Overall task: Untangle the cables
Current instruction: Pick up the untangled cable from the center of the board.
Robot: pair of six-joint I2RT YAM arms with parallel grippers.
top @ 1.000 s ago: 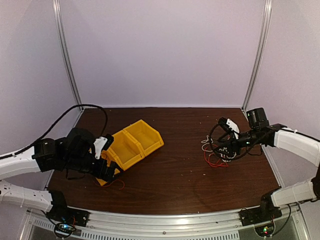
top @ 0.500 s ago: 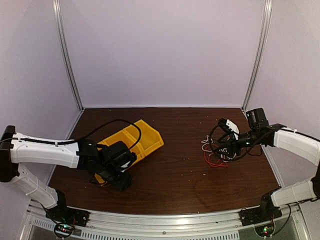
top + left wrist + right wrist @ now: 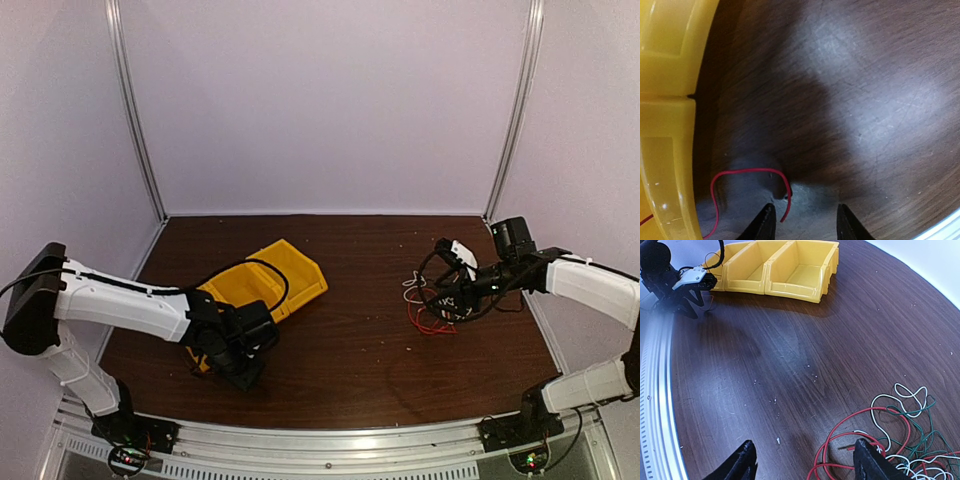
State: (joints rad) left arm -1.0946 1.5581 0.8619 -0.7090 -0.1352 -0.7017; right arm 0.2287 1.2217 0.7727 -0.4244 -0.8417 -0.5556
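Hovering low over the desk [image 3: 875,100], my left hand [image 3: 805,210] has its two fingers a moderate way apart, with nothing pinched between them. A single red strand [image 3: 742,171] lies on the wood right there. It comes out from beside the yellow wall of the bins [image 3: 665,125], arches over in a loop, and its free end drops into the gap between my fingers, just beside one fingertip. I cannot tell whether that tip touches it. From above, this hand sits at the near end of the row of bins, close to the front left of the desk.

My right hand [image 3: 805,445] is well apart from the left one, over on the right side of the desk, with its fingers partly open and holding nothing. The rest of the cables [image 3: 900,435] lie in one tangled heap below and just ahead of it: red, white and green strands looping over and through each other, with some darker ones mixed in. One of my right fingers [image 3: 872,465] covers the near edge of the heap, and a red loop reaches across the wood into the space between the two fingers. Whether the finger rests on the strands or hangs just above them, I cannot tell.
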